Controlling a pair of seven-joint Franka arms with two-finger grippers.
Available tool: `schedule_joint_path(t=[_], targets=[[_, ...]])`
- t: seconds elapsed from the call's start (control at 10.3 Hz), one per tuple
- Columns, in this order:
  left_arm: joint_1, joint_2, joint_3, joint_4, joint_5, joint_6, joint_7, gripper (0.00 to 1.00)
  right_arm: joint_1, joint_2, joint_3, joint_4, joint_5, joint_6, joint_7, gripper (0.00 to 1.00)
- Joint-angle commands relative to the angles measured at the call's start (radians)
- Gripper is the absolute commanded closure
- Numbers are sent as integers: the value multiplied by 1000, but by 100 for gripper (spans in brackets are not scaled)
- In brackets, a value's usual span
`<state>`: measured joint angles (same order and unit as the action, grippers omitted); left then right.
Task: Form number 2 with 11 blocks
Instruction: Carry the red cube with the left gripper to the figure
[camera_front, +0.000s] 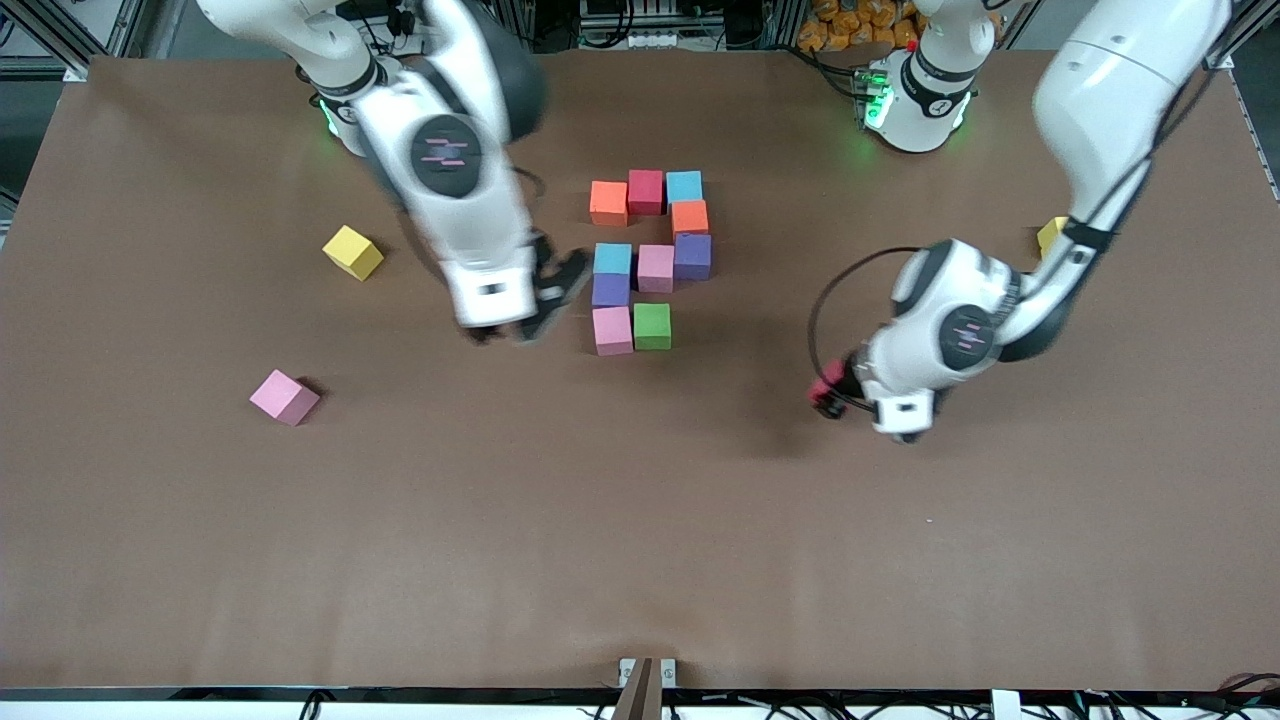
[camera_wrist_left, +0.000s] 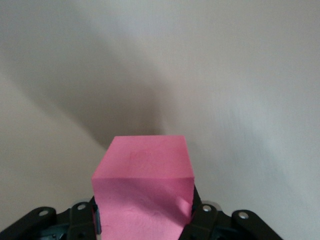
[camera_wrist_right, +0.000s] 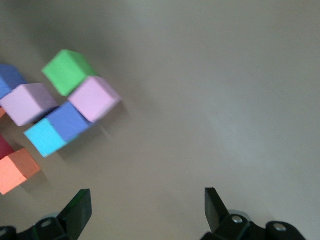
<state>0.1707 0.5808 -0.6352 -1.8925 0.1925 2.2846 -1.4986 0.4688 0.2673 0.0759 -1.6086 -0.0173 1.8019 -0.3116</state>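
Ten blocks (camera_front: 650, 260) laid; grips red block (camera_wrist_left: 142, 165) in left end effector (camera_wrist_left: 145, 220), holds right end effector (camera_wrist_right: 145, 205) open, empty beside them; risks knocking green block (camera_front: 652, 326) on landing.

The blocks (camera_front: 652, 262) look like matte foam, soft-edged and without shine, as does the red cube (camera_wrist_left: 144, 189) seen in the left wrist view. The table (camera_front: 640, 520) carries a dull brown covering, smooth and paper-like. The arms wear glossy white plastic shells, and the right gripper's (camera_wrist_right: 148, 210) fingers are dark matte plastic.
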Motion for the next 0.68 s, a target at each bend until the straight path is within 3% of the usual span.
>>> schedule_joint_path(t=[0.0, 0.29, 0.48, 0.58], targets=[[-112, 10, 5, 7, -13, 45, -244, 69, -227, -101, 31, -18, 13, -67, 57, 0], [-221, 39, 6, 0, -7, 111, -576, 69, -514, -112, 28, 50, 22, -124, 120, 0], [-269, 40, 9, -8, -8, 116, -720, 69, -605, -131, 13, 55, 16, -140, 210, 0], [-266, 53, 8, -8, -11, 118, -789, 70, -608, -140, -26, 67, 23, -160, 219, 0]])
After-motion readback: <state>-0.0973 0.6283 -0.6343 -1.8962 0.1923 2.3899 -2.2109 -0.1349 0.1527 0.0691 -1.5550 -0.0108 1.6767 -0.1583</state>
